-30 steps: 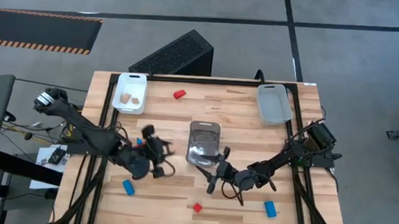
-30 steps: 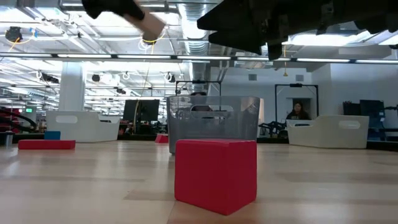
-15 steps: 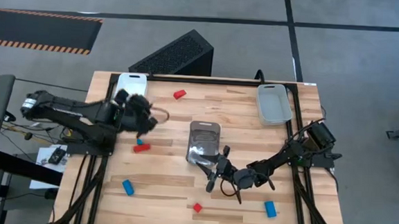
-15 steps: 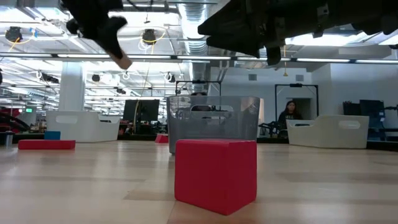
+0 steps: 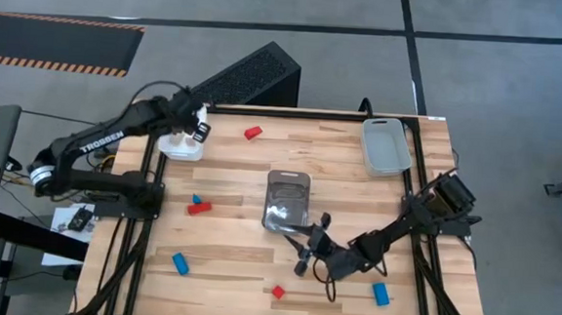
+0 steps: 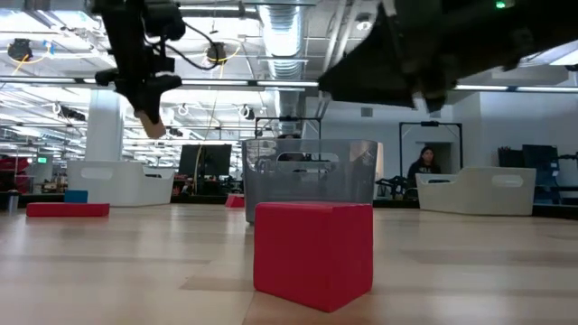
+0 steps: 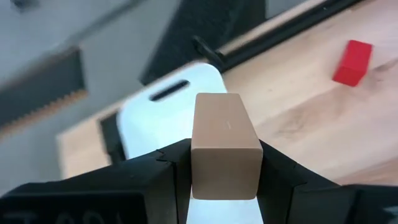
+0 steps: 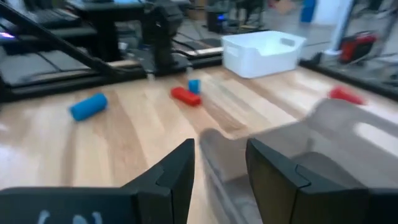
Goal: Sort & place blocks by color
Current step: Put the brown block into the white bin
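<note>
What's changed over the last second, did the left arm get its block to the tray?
The left gripper swung from mid-table to above the white tray at the back left corner, still shut on the wooden block, not yet released. The right gripper shifted only slightly near the clear tray, now part-closed on its rim. Loose red and blue blocks haven't moved.

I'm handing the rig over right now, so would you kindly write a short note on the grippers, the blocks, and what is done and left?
Left gripper: shut on a plain wood block, held above the white tray at the table's far left corner.
Right gripper: part-closed on the rim of the clear tray mid-table.
Loose on the table: red blocks at and; blue blocks at and, plus a small one by the red one.
Grey tray at the far right looks empty.
Done: wood block brought to the white tray.
Left: release it, then sort the red and blue blocks.
</note>
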### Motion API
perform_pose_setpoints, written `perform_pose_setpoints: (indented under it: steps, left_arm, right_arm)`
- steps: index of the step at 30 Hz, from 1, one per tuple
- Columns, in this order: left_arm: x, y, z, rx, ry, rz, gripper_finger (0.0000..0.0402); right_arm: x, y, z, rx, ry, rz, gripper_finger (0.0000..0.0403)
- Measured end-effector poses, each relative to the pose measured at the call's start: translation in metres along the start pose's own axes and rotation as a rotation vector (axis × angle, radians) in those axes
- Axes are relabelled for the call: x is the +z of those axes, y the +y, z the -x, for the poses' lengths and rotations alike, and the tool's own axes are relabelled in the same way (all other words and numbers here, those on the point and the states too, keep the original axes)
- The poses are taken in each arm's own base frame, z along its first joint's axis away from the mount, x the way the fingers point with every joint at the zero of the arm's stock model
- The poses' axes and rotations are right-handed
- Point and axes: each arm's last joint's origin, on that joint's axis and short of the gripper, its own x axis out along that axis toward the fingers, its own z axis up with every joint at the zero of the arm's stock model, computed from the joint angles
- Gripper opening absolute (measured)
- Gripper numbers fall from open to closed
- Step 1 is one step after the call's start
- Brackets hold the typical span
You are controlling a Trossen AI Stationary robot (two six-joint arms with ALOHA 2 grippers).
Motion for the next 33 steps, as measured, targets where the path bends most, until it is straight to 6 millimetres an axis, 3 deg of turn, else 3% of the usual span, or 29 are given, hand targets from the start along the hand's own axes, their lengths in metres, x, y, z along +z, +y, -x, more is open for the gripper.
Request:
perform_pose_setpoints:
  steps: [4, 8, 19, 24, 33]
  left_arm:
    - [0.006, 0.01, -0.017, 0.004, 0.055, 0.047, 0.0109]
    - [0.009, 0.014, -0.041, 0.054, 0.146, 0.08, 0.0109]
    - [0.006, 0.009, -0.128, 0.181, 0.41, 0.09, 0.011]
    - [0.007, 0.007, -0.141, 0.195, 0.424, 0.106, 0.011]
    - [0.008, 0.008, -0.142, 0.197, 0.411, 0.135, 0.011]
  right_arm:
    - [-0.005, -0.002, 0.004, -0.091, 0.001, 0.062, 0.0165]
    - [-0.005, -0.011, -0.007, -0.127, 0.019, 0.083, 0.0165]
    - [-0.003, -0.03, -0.037, 0.004, 0.123, 0.085, 0.0165]
    - [-0.006, -0.025, -0.031, 0.036, 0.145, 0.104, 0.0165]
    - [-0.014, -0.014, -0.013, 0.036, 0.157, 0.149, 0.0165]
